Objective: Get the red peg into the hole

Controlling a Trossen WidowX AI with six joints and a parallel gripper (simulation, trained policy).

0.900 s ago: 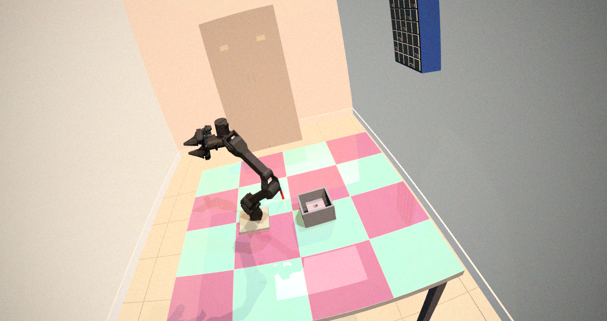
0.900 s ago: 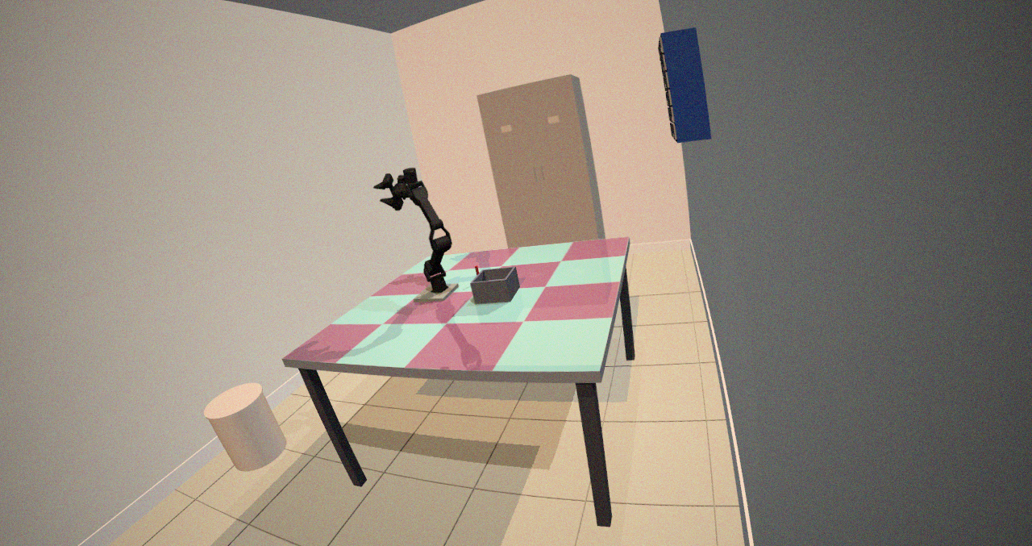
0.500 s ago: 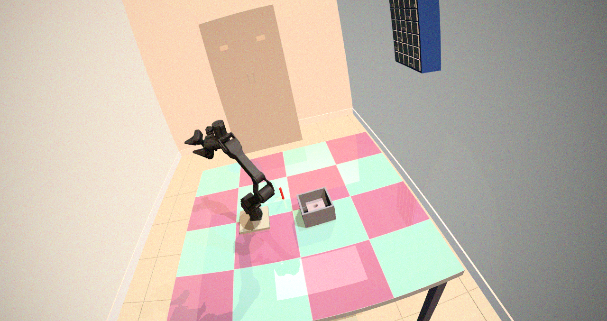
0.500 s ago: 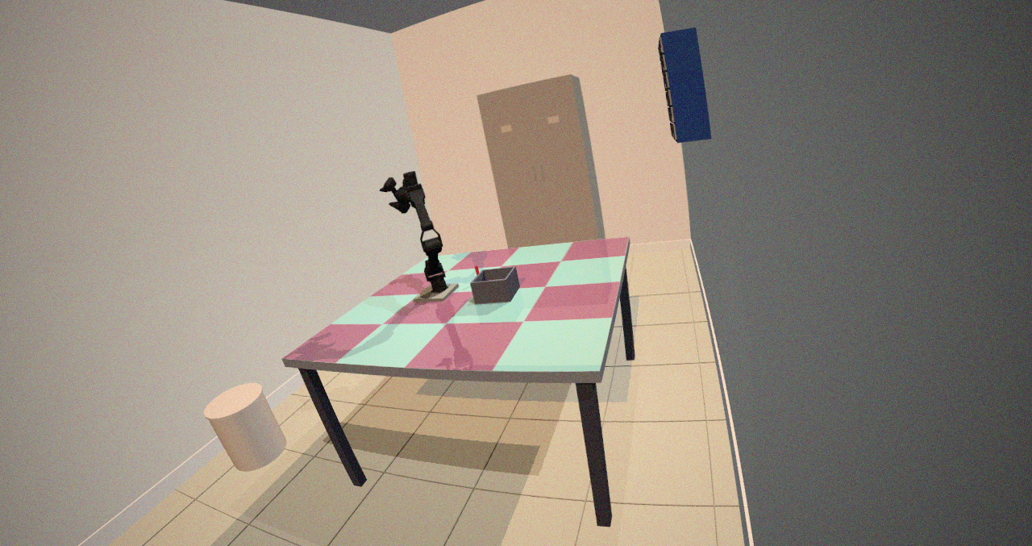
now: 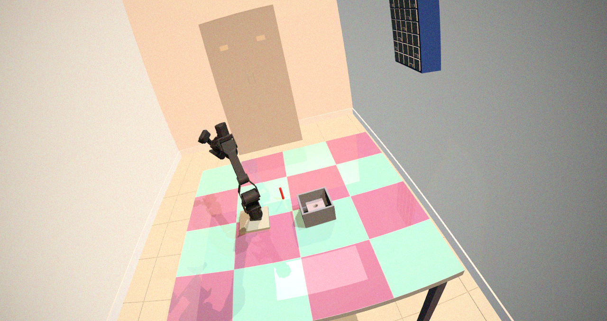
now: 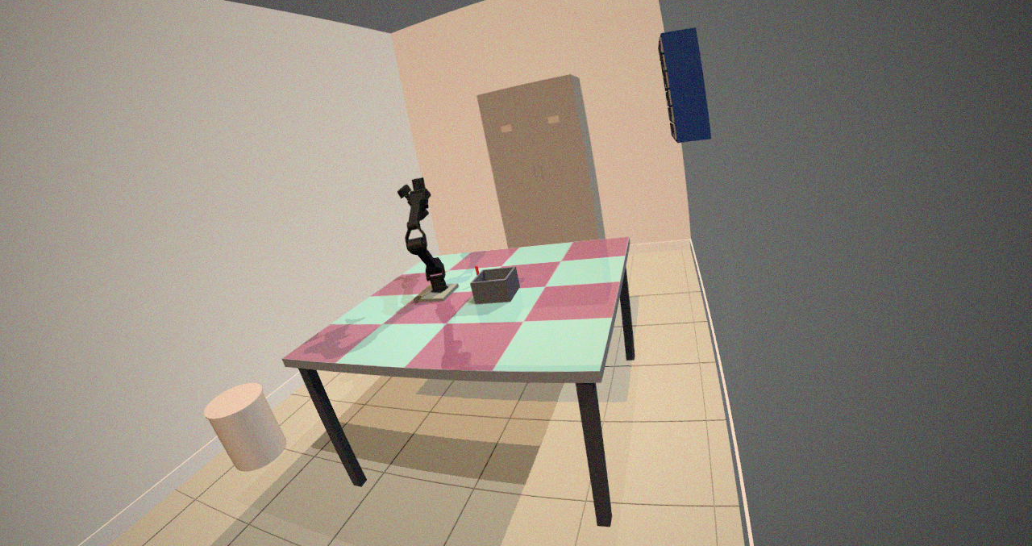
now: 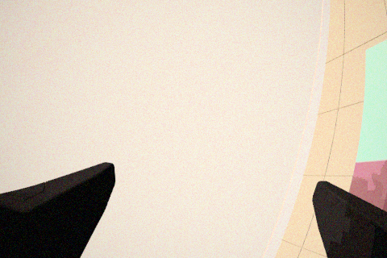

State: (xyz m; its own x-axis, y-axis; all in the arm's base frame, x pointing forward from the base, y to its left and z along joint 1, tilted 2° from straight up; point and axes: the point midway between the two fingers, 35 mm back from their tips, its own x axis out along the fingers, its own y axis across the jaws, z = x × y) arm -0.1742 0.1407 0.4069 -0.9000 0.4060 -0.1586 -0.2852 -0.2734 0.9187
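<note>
Claw (image 5: 210, 145) (image 6: 413, 201) (image 7: 217, 185) is open wide, with nothing between the fingers. It is raised high and, in the top view, shows beyond the far left corner of the table (image 5: 416, 251) (image 6: 548, 340) (image 7: 376, 109). Your wrist view faces mainly the pale wall (image 7: 181, 68); the peg is not in it.

Relative to the claw, the red peg (image 5: 281, 193) (image 6: 476, 269) lies well apart: lower, and across toward the right edge of the table. Its long axis appears vertical, the peg standing on end. Only one arm is available, so no choice of hand arises. Before gripping, you should turn the claw back over the table, bring it down above the peg and align the fingers to either side of the shaft. A careless approach could topple the peg.

Farther toward the right edge, the open box (image 5: 320, 217) (image 6: 494, 289) stands just beside the peg, slightly nearer the near edge. The plate (image 5: 309, 204) inside shows its hole unfilled. Pickup is judged still to be done.
</note>
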